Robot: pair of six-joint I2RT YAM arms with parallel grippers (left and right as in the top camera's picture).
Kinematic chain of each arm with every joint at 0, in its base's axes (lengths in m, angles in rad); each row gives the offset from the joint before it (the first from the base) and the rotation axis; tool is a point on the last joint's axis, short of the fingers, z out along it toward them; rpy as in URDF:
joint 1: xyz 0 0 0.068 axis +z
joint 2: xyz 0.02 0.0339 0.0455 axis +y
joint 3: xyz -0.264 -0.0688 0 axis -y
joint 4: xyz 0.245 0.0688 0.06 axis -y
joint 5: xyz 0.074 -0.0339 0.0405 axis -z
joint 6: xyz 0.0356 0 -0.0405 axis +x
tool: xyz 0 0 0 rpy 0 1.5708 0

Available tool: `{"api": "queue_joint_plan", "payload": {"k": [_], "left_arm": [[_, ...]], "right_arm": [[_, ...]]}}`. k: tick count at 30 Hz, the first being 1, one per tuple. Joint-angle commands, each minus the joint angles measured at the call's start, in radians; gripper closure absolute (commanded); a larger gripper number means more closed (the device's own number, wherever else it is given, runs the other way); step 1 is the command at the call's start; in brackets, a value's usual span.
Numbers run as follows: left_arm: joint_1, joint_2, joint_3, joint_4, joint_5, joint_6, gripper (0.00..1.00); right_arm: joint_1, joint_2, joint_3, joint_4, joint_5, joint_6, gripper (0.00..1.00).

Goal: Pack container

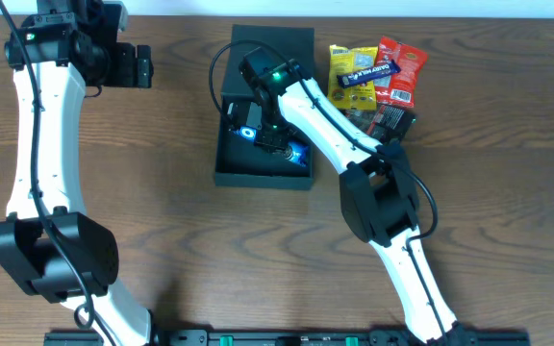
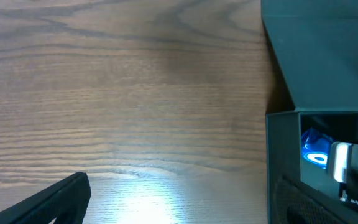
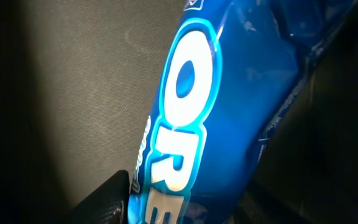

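The container (image 1: 263, 178) is a dark charcoal-green box at the table's middle, its flap lid (image 1: 272, 38) open toward the back. My right gripper (image 1: 269, 130) reaches down inside it, shut on a blue Oreo packet (image 1: 296, 152). In the right wrist view the packet (image 3: 210, 93) fills the space between my fingers (image 3: 194, 202), over the box's grey floor. My left gripper (image 1: 140, 65) is open and empty at the far left back, apart from the box. The left wrist view shows its fingers (image 2: 185, 205) over bare wood, and the box wall (image 2: 281, 149) with the packet (image 2: 312, 149) inside.
A pile of snacks lies right of the box: a yellow packet (image 1: 354, 67), a red packet (image 1: 400, 69) and a dark packet (image 1: 392, 120). The right arm's white links cross over the box's right side.
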Motion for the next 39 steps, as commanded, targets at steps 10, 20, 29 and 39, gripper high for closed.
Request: {"api": "queue_joint_plan", "payload": {"k": [10, 20, 29, 39], "left_arm": [[0.008, 0.006, -0.001, 0.002, -0.015, 0.022, 0.05], [0.008, 0.006, -0.001, 0.005, -0.016, 0.022, 0.05], [0.008, 0.006, -0.001, 0.005, -0.019, 0.022, 0.05], [0.008, 0.006, -0.001, 0.005, -0.019, 0.022, 0.04]], "right_arm": [[-0.003, -0.001, -0.007, 0.05, 0.018, -0.128, 0.49], [-0.003, -0.001, -0.007, 0.102, 0.051, -0.232, 0.5], [-0.014, -0.001, -0.007, 0.139, 0.135, -0.239, 0.48], [0.014, -0.055, -0.007, 0.134, 0.175, -0.163, 0.23]]}}
